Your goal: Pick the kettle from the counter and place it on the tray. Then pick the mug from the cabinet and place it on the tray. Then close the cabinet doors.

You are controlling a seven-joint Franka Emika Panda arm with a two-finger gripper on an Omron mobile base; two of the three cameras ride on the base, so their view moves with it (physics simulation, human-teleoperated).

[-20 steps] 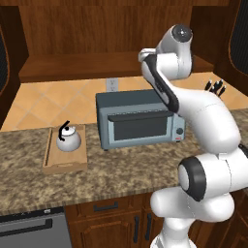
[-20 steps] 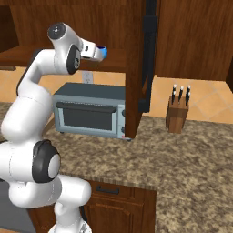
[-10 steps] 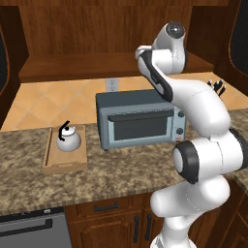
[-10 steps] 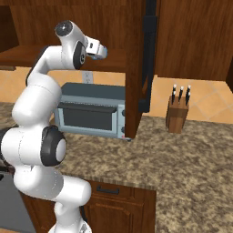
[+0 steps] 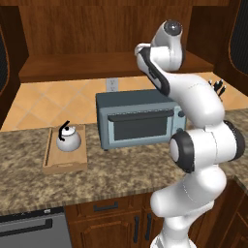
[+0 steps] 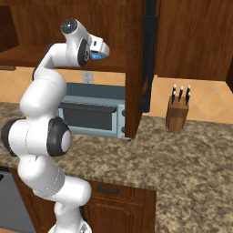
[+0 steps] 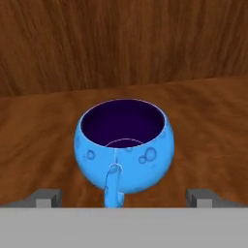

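The blue mug stands upright on the cabinet shelf, its handle turned toward my hand. My gripper is open, a fingertip low on each side of the mug and apart from it. In the right base view the gripper reaches in over the shelf, with a sliver of the mug under it. The kettle sits upright on the wooden tray at the left of the counter. One of the cabinet doors stands open, edge-on.
A grey-blue toaster oven stands on the counter right of the tray, under the shelf. A knife block is on the counter at the right. Wooden drawers run below the worktop.
The arm has straightened upward and the hand has edged a little further in over the shelf toward the mug. Kettle and tray have stayed put.
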